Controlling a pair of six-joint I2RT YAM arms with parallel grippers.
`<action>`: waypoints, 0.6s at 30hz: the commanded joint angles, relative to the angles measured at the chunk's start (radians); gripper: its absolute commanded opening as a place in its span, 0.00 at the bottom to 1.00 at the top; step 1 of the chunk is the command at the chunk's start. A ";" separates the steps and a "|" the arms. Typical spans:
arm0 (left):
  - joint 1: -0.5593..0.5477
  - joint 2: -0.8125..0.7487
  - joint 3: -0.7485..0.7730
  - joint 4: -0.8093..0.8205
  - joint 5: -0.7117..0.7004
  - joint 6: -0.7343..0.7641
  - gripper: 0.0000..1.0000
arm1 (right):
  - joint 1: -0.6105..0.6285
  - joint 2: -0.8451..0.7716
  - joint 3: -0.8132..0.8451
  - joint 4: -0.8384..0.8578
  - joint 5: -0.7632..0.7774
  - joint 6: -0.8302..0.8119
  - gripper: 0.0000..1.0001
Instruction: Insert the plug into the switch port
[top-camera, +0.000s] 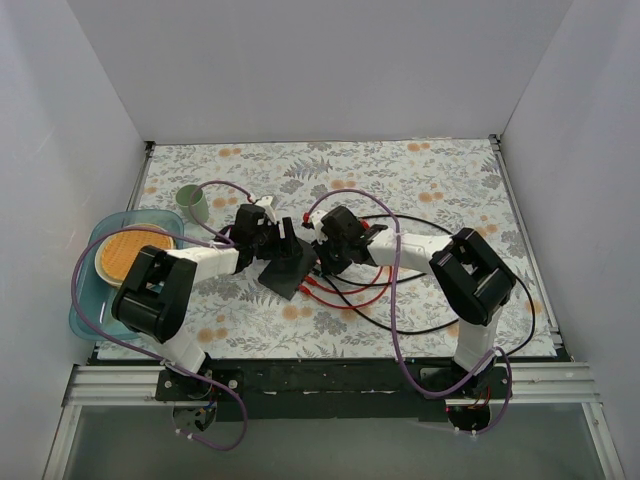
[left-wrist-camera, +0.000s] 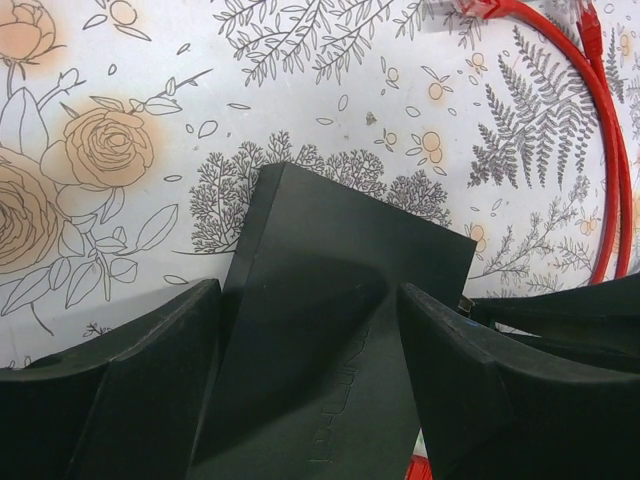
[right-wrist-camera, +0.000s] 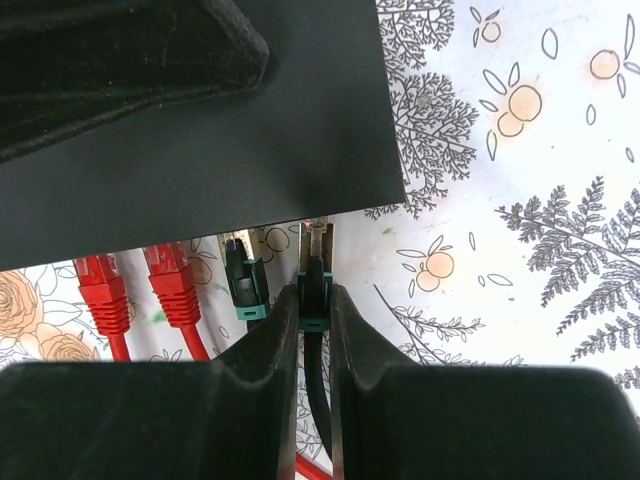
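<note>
Left hand (left-wrist-camera: 308, 300) – left of centre in the top view. Its fingers (left-wrist-camera: 150, 380) are spread wide, one at the switch's edge away from the plugs, the other over its top; whether they press on it cannot be told.

Switch (left-wrist-camera: 330, 300) – flat matte-black box at the centre of the floral worktop (top-camera: 420, 190), lying at an angle to the worktop's edges. In the right wrist view it fills the upper left of the frame, its lower edge facing the plugs.

Red plugs, two (right-wrist-camera: 100, 290) (right-wrist-camera: 172, 285) – lower left of the right wrist view, side by side just below the switch's edge.

Spare black plug (right-wrist-camera: 245, 280) – teal collar, just right of the red pair and close to the same edge.

Plug (right-wrist-camera: 316, 250) – black with a teal collar and a clear tip, upright in frame. The tip meets the switch's lower edge near its right corner; whether it sits in a port cannot be told.

Right hand (right-wrist-camera: 314, 295) – narrow, pinching the plug by its collar, right of centre in the top view.

Red cables (top-camera: 350, 295) and a black cable (top-camera: 440, 325) – looped on the worktop, lower right of the switch.
</note>
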 joint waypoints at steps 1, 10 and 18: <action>-0.043 -0.032 -0.041 0.038 0.266 -0.028 0.68 | 0.030 0.015 -0.052 0.199 0.001 -0.054 0.01; -0.043 -0.062 -0.072 0.096 0.334 -0.019 0.68 | 0.045 -0.049 -0.110 0.247 -0.033 -0.124 0.01; -0.043 -0.079 -0.085 0.102 0.323 -0.009 0.72 | 0.051 -0.097 -0.157 0.259 -0.092 -0.185 0.01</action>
